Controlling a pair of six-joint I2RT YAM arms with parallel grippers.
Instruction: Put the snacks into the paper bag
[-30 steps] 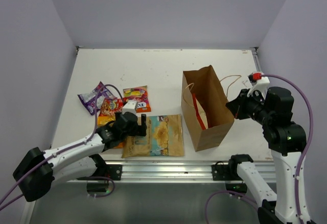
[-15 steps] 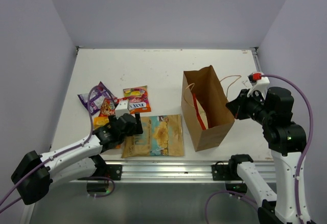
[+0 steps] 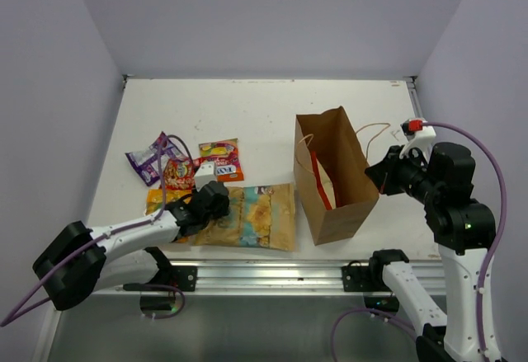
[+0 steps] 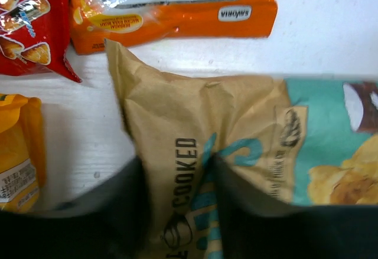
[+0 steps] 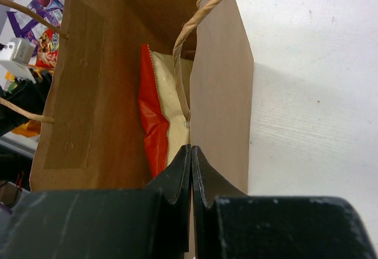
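Currently, the left pincer clamps the left end of the large tan-and-blue crinkly snack packet lying on the white surface. The right pincer is clenched on one wall of the standing brown kraft paper bag; a red-and-cream packet sits inside.

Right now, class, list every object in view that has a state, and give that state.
paper bag: upright, open, rim clamped by right gripper
red-and-cream packet: inside the bag
tan-and-blue packet: on table, end pinched by left gripper
purple packet: flat, untouched
small red packet: flat, untouched
orange-yellow packet: flat, untouched
multicoloured packet: flat, untouched
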